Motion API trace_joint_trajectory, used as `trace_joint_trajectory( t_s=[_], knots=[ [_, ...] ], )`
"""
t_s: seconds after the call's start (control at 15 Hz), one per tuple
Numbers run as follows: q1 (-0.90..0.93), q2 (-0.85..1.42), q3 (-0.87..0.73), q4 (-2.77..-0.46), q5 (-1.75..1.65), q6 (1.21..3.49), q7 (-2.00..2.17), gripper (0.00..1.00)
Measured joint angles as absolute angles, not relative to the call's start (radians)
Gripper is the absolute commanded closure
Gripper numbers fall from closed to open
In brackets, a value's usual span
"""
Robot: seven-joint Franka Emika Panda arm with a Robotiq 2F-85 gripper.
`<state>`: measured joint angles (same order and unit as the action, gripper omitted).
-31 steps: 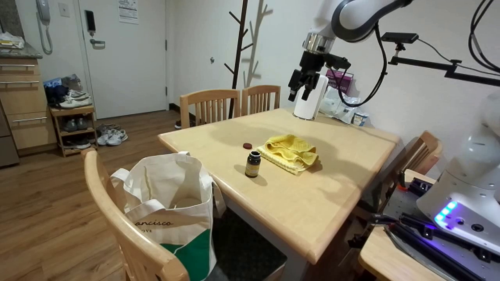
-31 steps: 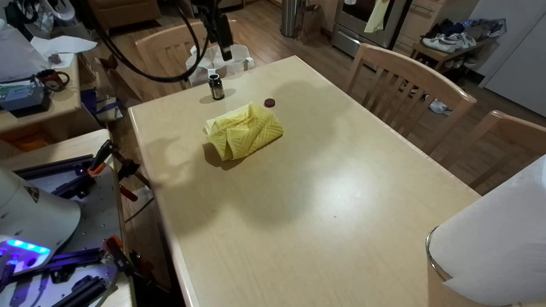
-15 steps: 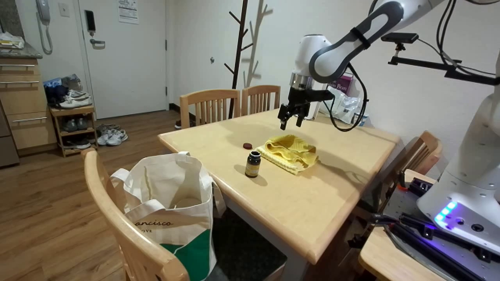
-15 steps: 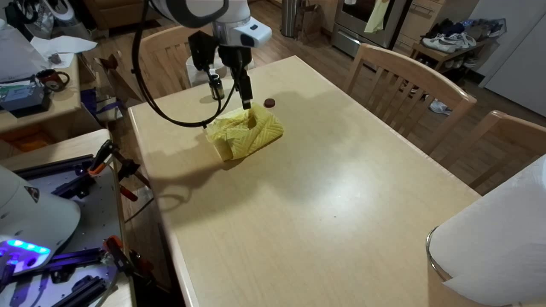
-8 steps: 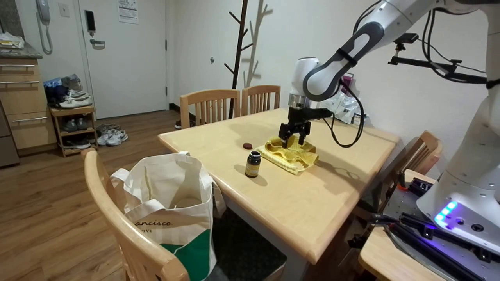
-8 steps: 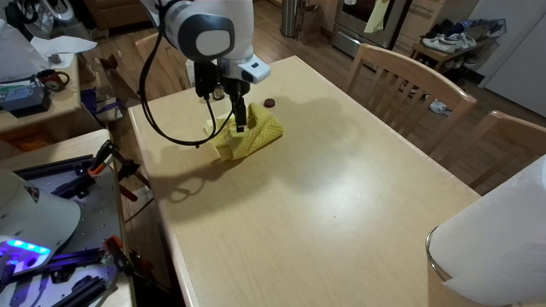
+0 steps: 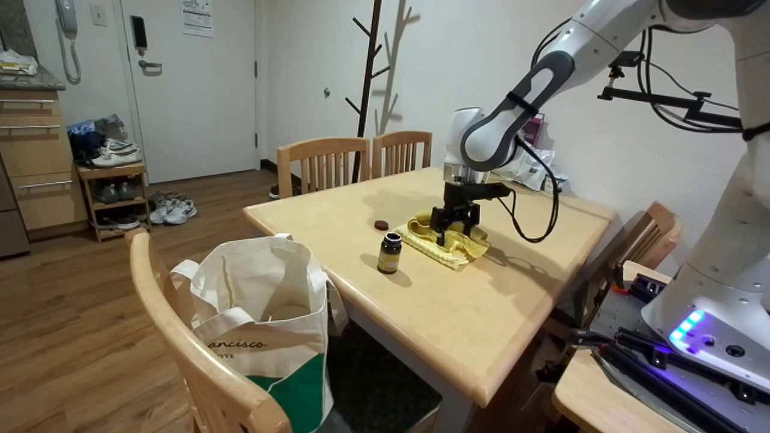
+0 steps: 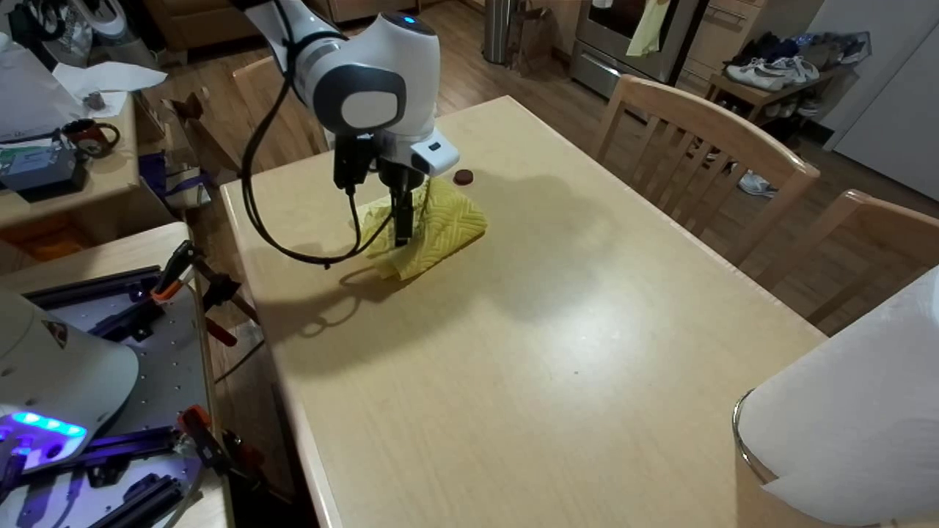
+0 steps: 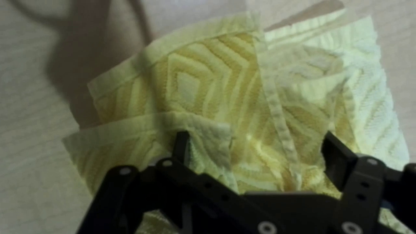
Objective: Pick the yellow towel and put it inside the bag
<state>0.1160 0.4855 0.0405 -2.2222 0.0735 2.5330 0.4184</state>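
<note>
The yellow towel (image 9: 208,84) lies in loose folds on the table (image 7: 457,325), directly beneath my gripper (image 9: 255,141). In the wrist view I have the jaws standing wide apart, wrinkled cloth spread below and between them; both fingertips (image 9: 181,146) fall within the towel's outline, though I can't tell whether they press into it or sit just above. In both exterior views they point down at the towel's folds, and the arm (image 7: 535,84) reaches over it from a base (image 7: 716,300) well apart from the towel, beyond the table's edge. Just beside the towel I see a dark bottle (image 7: 390,254) standing upright; near the towel too, apart from the bottle, a dark red cap (image 8: 463,177) lies flat. Farther from the towel, past the bottle, the canvas bag (image 7: 258,355) stands with its mouth gaping upward, between a chair back (image 7: 174,334) and the table. On the cap's side of the towel, two wooden chairs (image 7: 323,146) stand past the table's edge. Well apart from the towel, in an exterior view, I make out a white paper roll (image 8: 843,411).
</note>
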Motion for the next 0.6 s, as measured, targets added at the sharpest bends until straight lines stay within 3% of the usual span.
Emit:
trace_joint_trajectory(
  t_s=[0.6],
  knots=[
    [0.129, 0.445, -0.002, -2.189, 0.076, 2.556, 0.42, 0.92]
  ],
)
